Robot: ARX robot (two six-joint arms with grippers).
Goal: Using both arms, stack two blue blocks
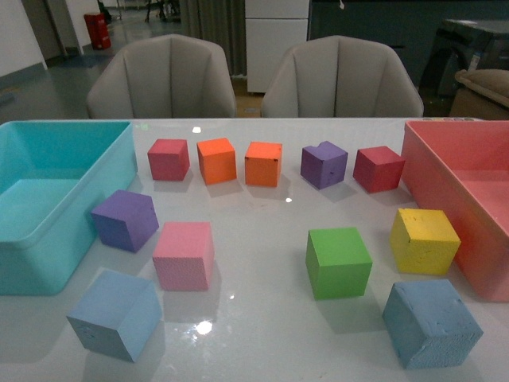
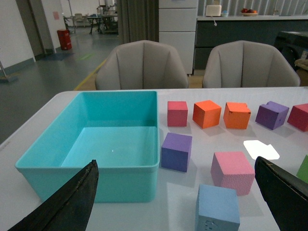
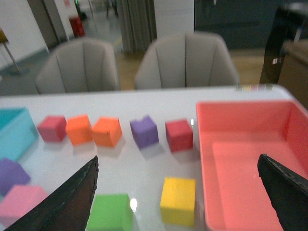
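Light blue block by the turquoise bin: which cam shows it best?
Front view: the light blue block sits whole, three faces showing. Left wrist view has it too, but the frame edge crops its base. Right wrist view doesn't show it.

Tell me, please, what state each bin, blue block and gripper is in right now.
turquoise bin, empty.
pink bin, empty where visible.
lighter blue block, resting on the table, nothing stacked on it.
duller blue block, resting on the table, apart from the other, unstacked.
left gripper, jaws open, holding nothing.
right gripper, jaws open, holding nothing.
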